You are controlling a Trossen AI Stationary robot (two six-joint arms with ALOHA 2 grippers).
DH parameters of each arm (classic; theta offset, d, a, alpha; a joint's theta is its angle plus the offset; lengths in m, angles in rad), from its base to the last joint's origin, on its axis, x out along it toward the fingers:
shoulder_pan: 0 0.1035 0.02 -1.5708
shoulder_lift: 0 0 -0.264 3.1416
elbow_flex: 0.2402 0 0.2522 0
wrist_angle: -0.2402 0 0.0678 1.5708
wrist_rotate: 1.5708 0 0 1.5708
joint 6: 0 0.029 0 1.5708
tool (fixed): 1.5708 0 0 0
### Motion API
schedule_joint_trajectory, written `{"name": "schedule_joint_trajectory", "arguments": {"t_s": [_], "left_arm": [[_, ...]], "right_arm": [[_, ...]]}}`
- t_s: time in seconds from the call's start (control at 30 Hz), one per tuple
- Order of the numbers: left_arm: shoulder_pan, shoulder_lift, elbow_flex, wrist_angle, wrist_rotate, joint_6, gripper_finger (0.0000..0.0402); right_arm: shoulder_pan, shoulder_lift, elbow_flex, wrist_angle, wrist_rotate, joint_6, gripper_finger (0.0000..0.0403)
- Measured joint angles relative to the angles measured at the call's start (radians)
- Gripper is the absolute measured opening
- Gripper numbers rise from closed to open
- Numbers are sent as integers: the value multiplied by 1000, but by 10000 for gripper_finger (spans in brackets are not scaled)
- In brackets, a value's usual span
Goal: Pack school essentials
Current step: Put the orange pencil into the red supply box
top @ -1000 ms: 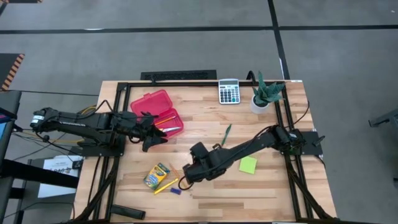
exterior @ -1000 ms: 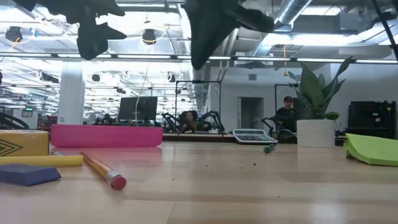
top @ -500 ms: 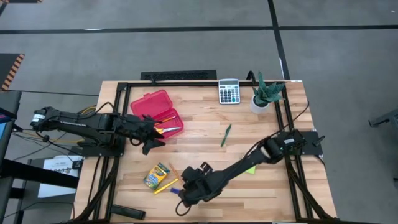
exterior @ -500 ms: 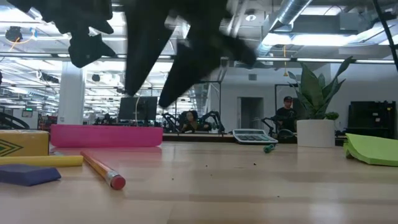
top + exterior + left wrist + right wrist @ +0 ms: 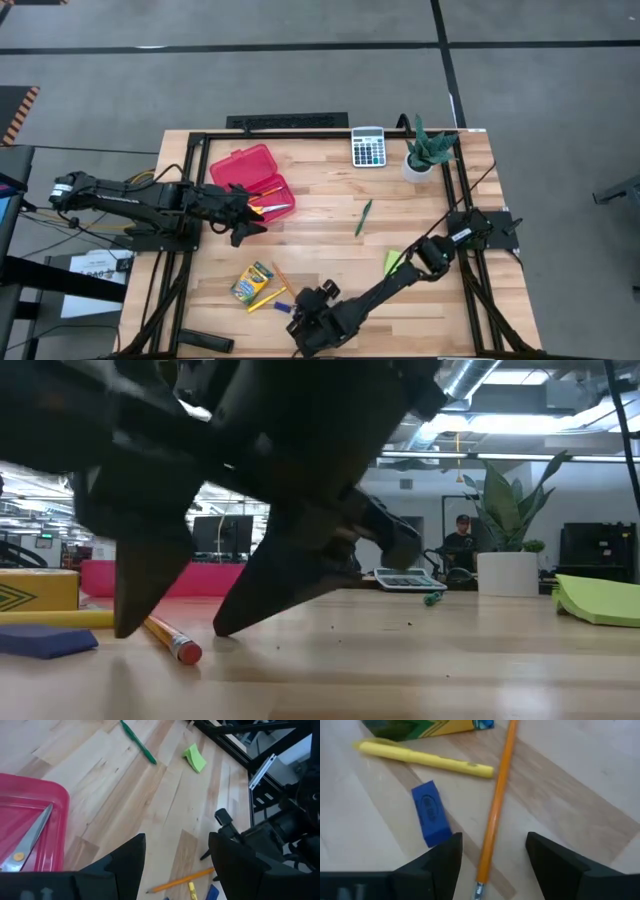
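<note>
My right gripper (image 5: 491,838) is open and low over the table near its front edge, its fingers standing on either side of an orange pencil (image 5: 495,815) that lies flat. A blue eraser (image 5: 431,820), a yellow marker (image 5: 425,757) and a crayon box (image 5: 252,282) lie just beside it. My left gripper (image 5: 246,216) hangs open and empty by the near edge of the open red case (image 5: 255,180), which holds scissors (image 5: 30,837). A green pen (image 5: 363,216) lies mid-table. My right arm partly hides a lime sticky-note pad (image 5: 392,262).
A grey calculator (image 5: 368,146) and a potted plant (image 5: 428,150) stand at the far right of the table. A black frame (image 5: 200,150) runs along the table's edges. In the low view my right gripper (image 5: 175,632) fills the foreground beside the pencil's eraser end (image 5: 186,651).
My right gripper has swung from mid-table toward the near edge and gone down over the pencil, opening as it went. The pencil, eraser, marker and crayon box have stayed where they were.
</note>
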Motion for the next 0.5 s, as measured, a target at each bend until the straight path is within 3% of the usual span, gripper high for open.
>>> {"name": "schedule_joint_trajectory", "arguments": {"t_s": [0.23, 0.5], "left_arm": [[0, 0, 0, 20, -23, -3, 211], [0, 1, 0, 17, -24, -19, 211]], "right_arm": [[32, 86, 6, 68, 54, 32, 221], [44, 105, 6, -15, 96, 91, 87]]}}
